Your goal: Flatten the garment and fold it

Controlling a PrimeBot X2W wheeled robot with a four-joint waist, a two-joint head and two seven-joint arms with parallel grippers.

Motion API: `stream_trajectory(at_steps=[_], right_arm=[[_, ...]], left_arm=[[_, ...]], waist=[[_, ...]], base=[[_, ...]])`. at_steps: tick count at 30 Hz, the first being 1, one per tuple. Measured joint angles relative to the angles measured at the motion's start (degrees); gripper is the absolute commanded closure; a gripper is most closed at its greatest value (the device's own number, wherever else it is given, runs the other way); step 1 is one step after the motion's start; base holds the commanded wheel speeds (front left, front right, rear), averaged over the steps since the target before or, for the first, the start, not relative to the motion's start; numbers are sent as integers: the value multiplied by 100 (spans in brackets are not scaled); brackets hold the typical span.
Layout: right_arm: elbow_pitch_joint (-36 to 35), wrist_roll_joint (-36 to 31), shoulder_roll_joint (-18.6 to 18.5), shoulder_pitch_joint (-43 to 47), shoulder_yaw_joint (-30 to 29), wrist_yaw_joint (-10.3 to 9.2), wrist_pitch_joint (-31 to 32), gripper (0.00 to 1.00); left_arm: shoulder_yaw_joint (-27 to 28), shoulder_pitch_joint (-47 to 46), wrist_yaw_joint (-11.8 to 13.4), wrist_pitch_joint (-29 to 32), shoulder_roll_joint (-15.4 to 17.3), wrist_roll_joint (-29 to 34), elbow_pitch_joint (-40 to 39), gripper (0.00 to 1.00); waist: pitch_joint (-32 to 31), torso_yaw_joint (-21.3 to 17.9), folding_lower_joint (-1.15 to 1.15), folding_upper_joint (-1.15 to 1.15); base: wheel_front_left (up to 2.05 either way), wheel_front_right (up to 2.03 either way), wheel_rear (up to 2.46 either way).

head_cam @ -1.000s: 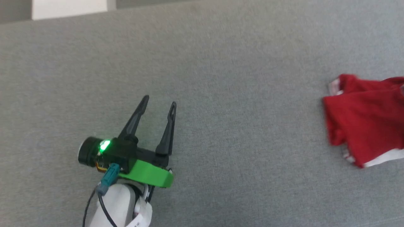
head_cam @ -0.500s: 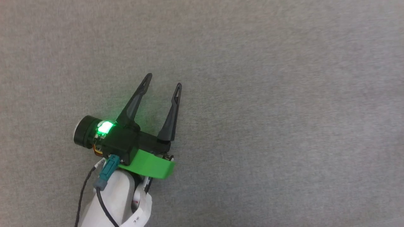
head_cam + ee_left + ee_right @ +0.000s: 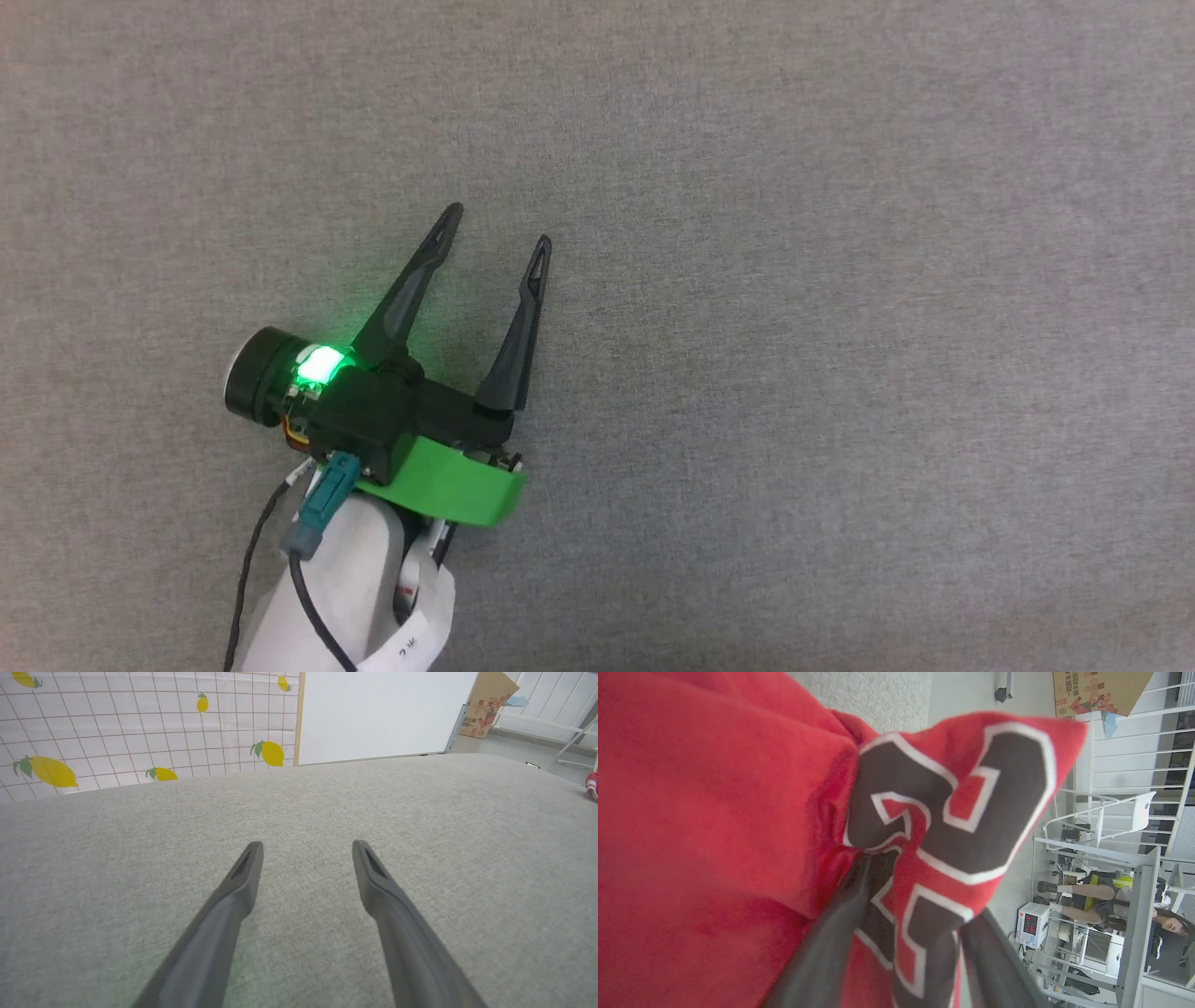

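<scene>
The garment (image 3: 714,812), a red jersey with a dark white-outlined emblem (image 3: 952,812), hangs bunched close in front of the right wrist camera. My right gripper (image 3: 915,891) is opening on it, a fold of the emblem cloth between the two dark fingers (image 3: 831,942), whose tips are buried in fabric. A small red-and-white corner of the garment (image 3: 592,785) shows at the far right edge of the left wrist view. My left gripper (image 3: 499,227) hovers open over the grey cloth surface (image 3: 840,327), nothing between its fingers (image 3: 243,882).
Beyond the grey surface's far edge stand a lemon-print tiled wall (image 3: 140,723), a white board (image 3: 378,714) and a cardboard box (image 3: 488,704). Past the garment are white railings, a metal frame (image 3: 1139,896) and a seated person (image 3: 1106,893).
The head camera has swung since a second ago, and the red garment has left its right edge. In the last half second my open left gripper edged slightly up and right.
</scene>
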Motion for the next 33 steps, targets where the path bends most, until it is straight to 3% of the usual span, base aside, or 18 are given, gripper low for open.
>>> stream_trajectory(at_steps=[9,17,25,33], right_arm=[[124,-208,47,-432,238,0,-459,0],[-523,302,727,-713,430,-1,-985,0],[-1529,679,1898,-520,-211,-1,-1618,0],[-3129,773,3428,1014,-661,-1,-1875,0]], left_arm=[[181,115,0,0,-70,-121,202,0],[598,632,76,0,-180,-356,309,0],[1078,989,303,0,-233,-415,402,0],[1216,1247,398,0,-264,-353,370,0]], waist=[[-598,-9,0,0],[-1413,10,-1,0],[-2207,99,-1,0],[-2742,347,-1,0]], base=[[0,0,0],[0,0,0],[0,0,0],[0,0,0]])
